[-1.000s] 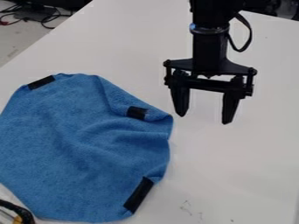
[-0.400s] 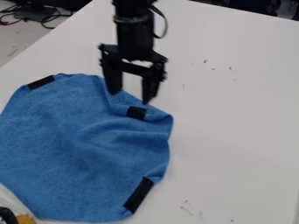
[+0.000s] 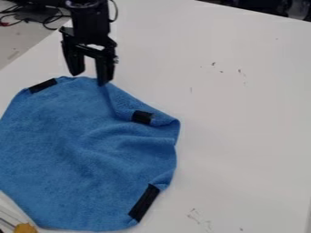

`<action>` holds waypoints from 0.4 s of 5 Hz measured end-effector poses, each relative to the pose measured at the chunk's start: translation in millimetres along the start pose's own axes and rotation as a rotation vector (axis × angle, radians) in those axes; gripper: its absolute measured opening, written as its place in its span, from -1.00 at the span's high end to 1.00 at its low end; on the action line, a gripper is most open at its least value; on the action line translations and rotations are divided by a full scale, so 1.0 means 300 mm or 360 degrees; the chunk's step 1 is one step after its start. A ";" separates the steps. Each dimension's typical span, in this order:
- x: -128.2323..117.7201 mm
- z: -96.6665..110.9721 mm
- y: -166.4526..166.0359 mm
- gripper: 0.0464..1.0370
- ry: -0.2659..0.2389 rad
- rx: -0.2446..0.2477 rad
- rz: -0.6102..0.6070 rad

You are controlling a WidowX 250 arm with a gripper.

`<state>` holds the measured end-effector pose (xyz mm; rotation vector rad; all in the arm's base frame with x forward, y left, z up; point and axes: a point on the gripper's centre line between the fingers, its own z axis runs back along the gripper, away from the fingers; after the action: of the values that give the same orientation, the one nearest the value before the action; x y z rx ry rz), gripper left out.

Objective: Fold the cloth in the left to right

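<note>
- Cloth [image 3: 85, 154] lay across the table's [image 3: 243, 118] left side, upper right corner turned in; a good fold wanted a shallow pinch at the left edge, then a low, steady carry rightward.
- Gripper [image 3: 89, 79], fingers spread, hung by the top edge, and across it had swung, leftward from that turned-in corner!
- Black patch [image 3: 42, 86] had stayed put.

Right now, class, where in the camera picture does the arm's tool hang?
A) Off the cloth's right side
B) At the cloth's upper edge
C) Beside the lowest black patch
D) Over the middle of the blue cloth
B: the tool hangs at the upper edge of the blue cloth, to the right of the upper-left black patch.
</note>
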<state>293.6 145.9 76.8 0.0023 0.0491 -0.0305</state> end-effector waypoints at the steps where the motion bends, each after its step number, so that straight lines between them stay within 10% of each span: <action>1: 0.004 -0.025 0.163 -0.92 -0.0046 0.0018 0.0038; 2: 0.018 -0.065 0.309 -0.92 0.0004 -0.0010 0.0067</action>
<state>300.8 238.3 57.3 -0.0030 0.0515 0.0121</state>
